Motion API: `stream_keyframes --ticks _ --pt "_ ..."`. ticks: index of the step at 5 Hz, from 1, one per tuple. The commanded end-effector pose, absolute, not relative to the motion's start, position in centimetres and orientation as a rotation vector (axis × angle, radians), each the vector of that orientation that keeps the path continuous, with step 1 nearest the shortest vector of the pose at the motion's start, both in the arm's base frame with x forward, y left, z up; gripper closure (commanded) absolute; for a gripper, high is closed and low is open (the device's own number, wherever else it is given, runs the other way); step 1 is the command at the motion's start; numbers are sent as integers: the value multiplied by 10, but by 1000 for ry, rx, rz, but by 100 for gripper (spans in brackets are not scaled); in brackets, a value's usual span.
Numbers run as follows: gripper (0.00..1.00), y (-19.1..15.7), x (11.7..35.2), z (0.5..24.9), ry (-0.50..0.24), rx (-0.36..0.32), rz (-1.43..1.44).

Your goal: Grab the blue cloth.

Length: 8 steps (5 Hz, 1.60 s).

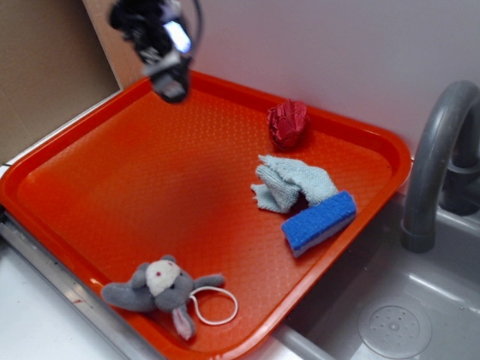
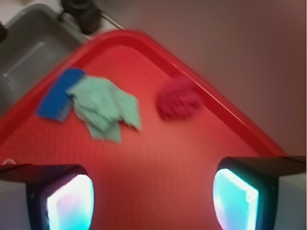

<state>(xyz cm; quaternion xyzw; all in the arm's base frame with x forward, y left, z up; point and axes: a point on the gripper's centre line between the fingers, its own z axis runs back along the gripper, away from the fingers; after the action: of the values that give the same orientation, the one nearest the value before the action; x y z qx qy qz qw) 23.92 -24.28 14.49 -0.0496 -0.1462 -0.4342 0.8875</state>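
**Reaching for the cloth: come down on the clear side**

The fingers (image 2: pixel 153 194) are spread wide and empty, high over the far corner of the tray (image 1: pixel 90 172), well apart from the cloth (image 1: pixel 291 182). The cloth lies crumpled toward the tray's sink side, touching the sponge (image 1: pixel 319 222) at one edge, with the red ball (image 1: pixel 289 124) near it but apart.

The step in hand looks like the approach. To do it well, I would centre above the cloth's thick folded middle, away from the sponge, so a pad does not catch the block. Turning the fingers to straddle a raised fold should give more to pinch. Descend until they press into the fabric, since soft terry flattens and slips from a shallow close.
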Motion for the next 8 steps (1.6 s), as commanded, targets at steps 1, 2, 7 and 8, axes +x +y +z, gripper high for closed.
stream_keyframes --ticks 1,2,7,8 --pt "0 -297 244 117 -334 -120 -1217" --pt "0 -317 238 96 -287 -116 -1390" --pt "100 -317 227 63 -119 -37 -1496" --pt "100 -315 227 69 -130 -56 -1423"
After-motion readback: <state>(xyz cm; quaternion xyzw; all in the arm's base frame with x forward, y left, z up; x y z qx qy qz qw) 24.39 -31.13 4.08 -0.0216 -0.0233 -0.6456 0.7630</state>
